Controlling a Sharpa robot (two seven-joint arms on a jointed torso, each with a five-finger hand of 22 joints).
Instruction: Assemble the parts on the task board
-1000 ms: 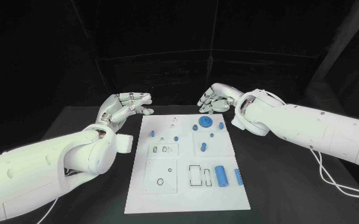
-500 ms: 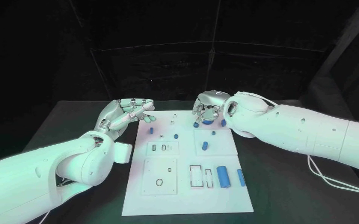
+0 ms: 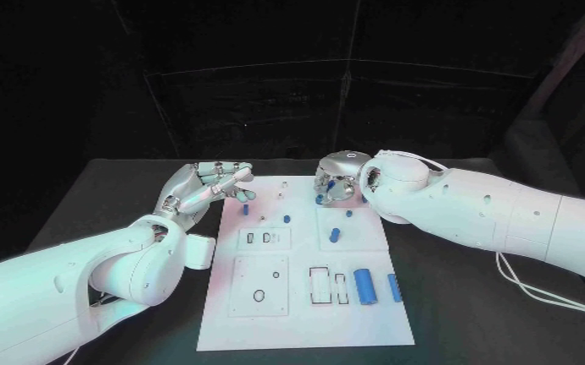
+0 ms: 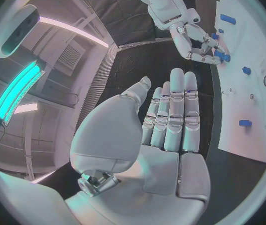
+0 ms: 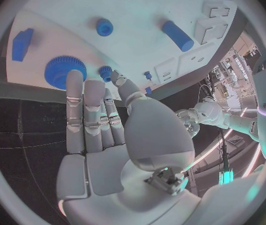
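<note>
Currently, head view: board (image 3: 305,297) mid-table, right hand (image 3: 338,181) over its far edge above the gear, fingers down, grip state can't tell. Left hand (image 3: 207,183) just off the board's far-left corner, fingers apart, holding nothing.

Left wrist: left hand (image 4: 167,120) flat, empty; right hand (image 4: 198,42) at the blue parts on the far edge.

Right wrist: right hand (image 5: 98,115) extended, fingertips at the gear (image 5: 62,71), nothing held; peg (image 5: 178,35) and block (image 5: 22,42) near.

Judgement: gear looks like rigid light plastic, toothed rim gives grip; pinch across rim, not the flat face.
</note>
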